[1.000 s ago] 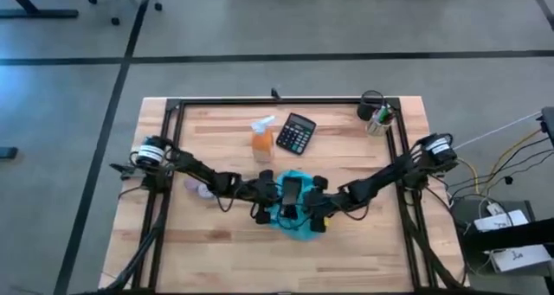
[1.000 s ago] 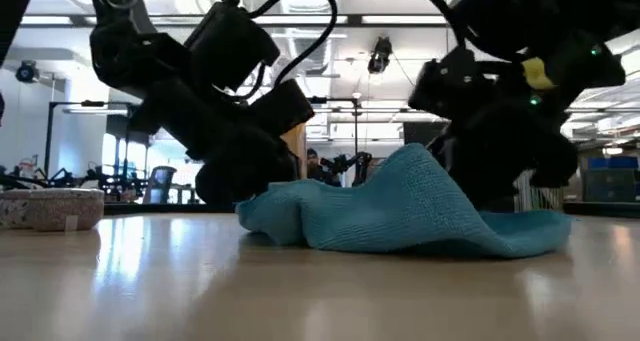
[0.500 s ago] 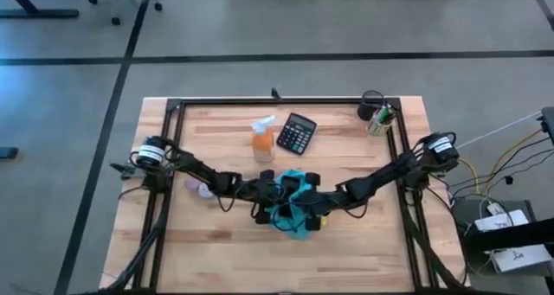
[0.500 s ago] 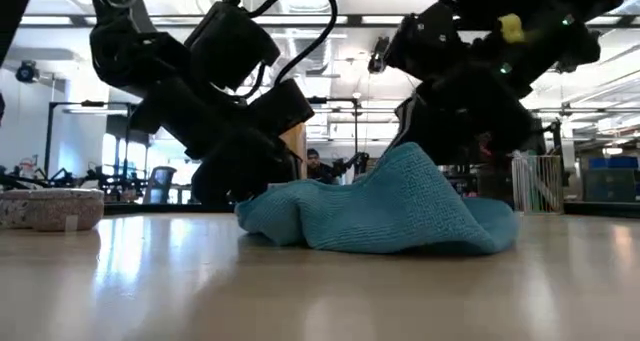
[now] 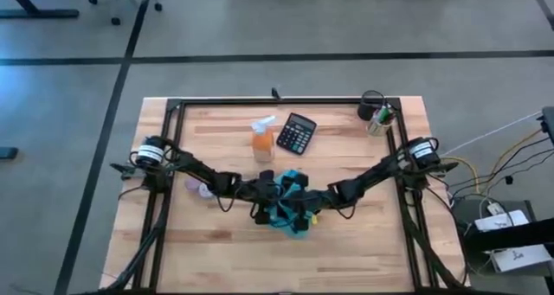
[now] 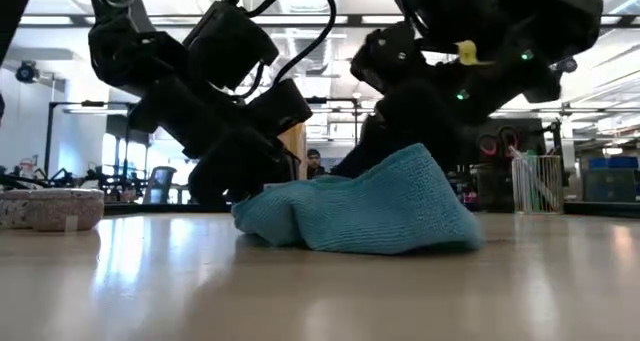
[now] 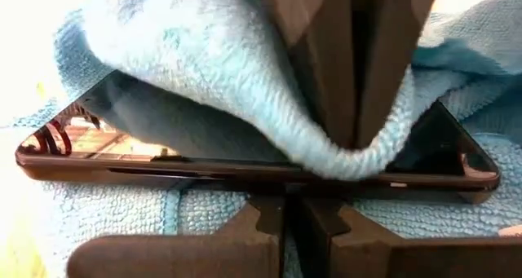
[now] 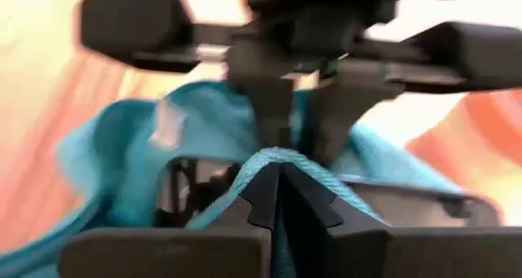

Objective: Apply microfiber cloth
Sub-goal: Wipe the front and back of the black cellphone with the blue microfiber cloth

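At the centre of the frame, left gripper and right gripper, both pinched shut on the turquoise cloth, have it partly folded over a dark phone, wiping seemingly under way.

The high camera looks straight down on the whole desk from far above, while the low one sits at desk-top level, close in, facing across into the room. Each wrist camera peers forward past its own fingers at very short range; all four views share the microfiber cloth bunched just ahead of those fingers.
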`<act>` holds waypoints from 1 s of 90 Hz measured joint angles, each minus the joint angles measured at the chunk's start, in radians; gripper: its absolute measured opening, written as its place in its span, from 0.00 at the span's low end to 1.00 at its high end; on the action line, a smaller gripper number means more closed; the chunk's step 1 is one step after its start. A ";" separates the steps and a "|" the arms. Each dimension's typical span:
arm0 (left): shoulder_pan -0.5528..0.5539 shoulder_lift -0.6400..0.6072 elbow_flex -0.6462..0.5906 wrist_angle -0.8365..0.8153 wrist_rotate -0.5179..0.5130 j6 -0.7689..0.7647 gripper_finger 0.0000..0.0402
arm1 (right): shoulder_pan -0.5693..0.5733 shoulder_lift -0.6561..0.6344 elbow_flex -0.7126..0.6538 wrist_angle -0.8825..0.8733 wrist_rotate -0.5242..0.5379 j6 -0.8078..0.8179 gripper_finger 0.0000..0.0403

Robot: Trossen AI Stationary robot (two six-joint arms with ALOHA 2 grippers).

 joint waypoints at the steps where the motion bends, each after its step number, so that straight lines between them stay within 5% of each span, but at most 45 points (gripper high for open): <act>1: 0.000 0.000 0.000 0.000 0.000 0.000 0.00 | -0.003 0.000 0.000 0.000 0.001 0.003 0.00; 25: 0.000 -0.008 0.001 -0.029 0.000 0.000 0.00 | -0.043 0.051 -0.031 0.033 0.081 0.147 0.00; 44: 0.000 -0.010 0.000 -0.046 0.004 0.005 0.00 | 0.020 0.107 -0.035 0.188 0.048 0.117 0.00; 90: 0.021 -0.009 -0.003 -0.081 0.005 0.004 0.00 | 0.113 0.110 -0.045 0.176 -0.008 0.175 0.00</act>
